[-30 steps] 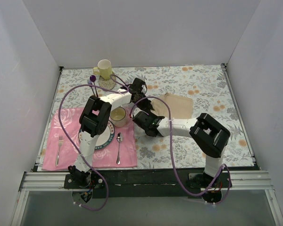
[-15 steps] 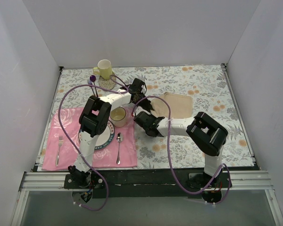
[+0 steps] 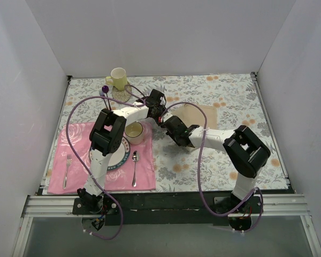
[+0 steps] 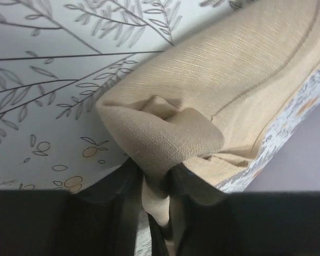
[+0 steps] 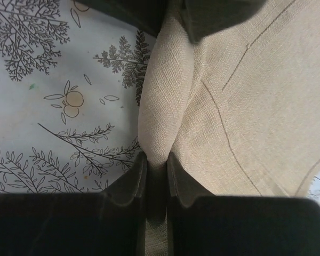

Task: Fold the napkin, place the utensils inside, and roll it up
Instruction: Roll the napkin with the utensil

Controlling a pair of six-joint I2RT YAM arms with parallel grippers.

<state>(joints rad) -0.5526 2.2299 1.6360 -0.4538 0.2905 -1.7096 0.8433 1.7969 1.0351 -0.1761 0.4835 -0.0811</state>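
Observation:
The beige napkin [image 3: 198, 116] lies on the floral tablecloth right of centre, its left edge bunched up. My left gripper [image 3: 161, 114] is shut on a corner fold of the napkin [image 4: 224, 85], and cloth runs down between its fingers [image 4: 125, 184]. My right gripper [image 3: 169, 123], just in front of it, is shut on a ridge of the napkin's [image 5: 245, 101] left edge. In the right wrist view the left gripper's dark fingers [image 5: 213, 16] show just beyond that ridge. The utensils, a spoon [image 3: 135, 167] and a fork [image 3: 68, 168], lie on the pink placemat [image 3: 77, 140], far from both grippers.
A plate [image 3: 121, 158] with a small bowl [image 3: 134, 131] sits on the placemat under the left arm. A yellow mug [image 3: 117, 78] and purple-tipped sticks [image 3: 105, 90] stand at the back left. White walls close in three sides.
My right gripper has moved up to the napkin's left edge and closed on it. The left gripper has stayed on its corner. The napkin's left side is now bunched up.

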